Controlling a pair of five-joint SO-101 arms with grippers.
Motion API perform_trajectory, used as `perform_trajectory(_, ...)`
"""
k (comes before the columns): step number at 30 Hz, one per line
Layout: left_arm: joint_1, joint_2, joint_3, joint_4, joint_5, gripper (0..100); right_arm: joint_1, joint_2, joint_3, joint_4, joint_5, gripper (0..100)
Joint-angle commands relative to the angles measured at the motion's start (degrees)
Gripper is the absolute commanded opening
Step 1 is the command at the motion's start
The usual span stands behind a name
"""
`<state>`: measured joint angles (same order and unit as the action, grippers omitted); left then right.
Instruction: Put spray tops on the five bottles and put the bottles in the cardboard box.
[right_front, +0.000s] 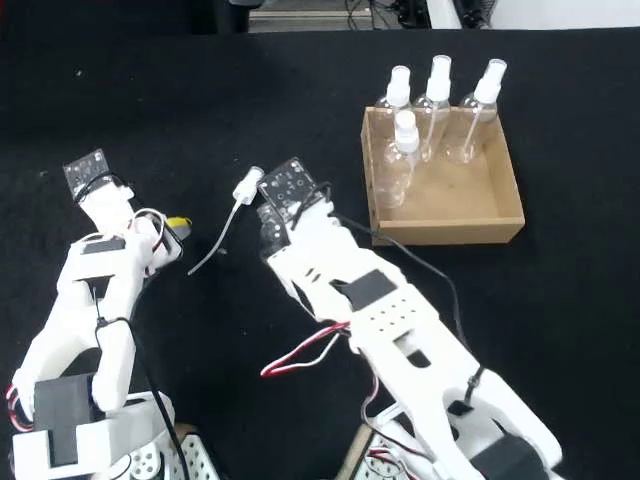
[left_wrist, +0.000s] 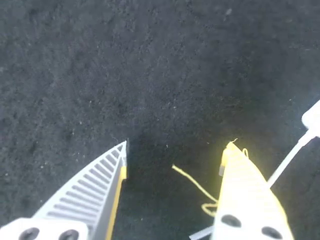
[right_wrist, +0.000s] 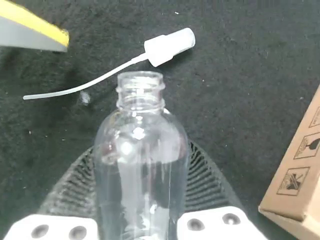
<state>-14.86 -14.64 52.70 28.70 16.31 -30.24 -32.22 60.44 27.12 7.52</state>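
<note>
While the left pincer (left_wrist: 177, 145) gapes, the right pincer (right_wrist: 143, 150) grips a bottle (right_wrist: 140, 180).

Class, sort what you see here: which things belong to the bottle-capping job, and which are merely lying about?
Belong to the job:
cardboard box
four capped bottles in it
uncapped bottle in the right gripper
loose spray top lying nearby
open left gripper

Lying about:
cables at the far edge
black table cover

White arms (right_front: 410, 330), red-white cables (right_front: 300, 352)
</note>
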Motion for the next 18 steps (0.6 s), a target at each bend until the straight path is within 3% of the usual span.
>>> perform_trajectory(1, 2.1, -2.2, -12.5, 11.1, -6.1, 29, 0.7, -2.9, -0.3, 0.2, -0.3, 1.0)
perform_trajectory(5, 6.1, 1.1, -21.9, 16.4, -12.1, 29, 0.6, -2.9, -0.1, 0.2, -0.3, 1.0)
perform_trajectory(9, 10.2, 7.5, -29.8, 17.1, -14.7, 29, 0.9, -3.4, 0.8, 0.1, -0.6, 1.0)
perform_trajectory(12, 13.3, 12.0, -33.6, 17.1, -16.4, 29, 2.8, -3.4, 1.3, 0.1, -5.2, 1.0)
perform_trajectory(18, 15.6, 19.5, -40.7, 16.7, -18.4, 29, 5.9, -3.0, 1.4, -1.1, -8.4, 1.0)
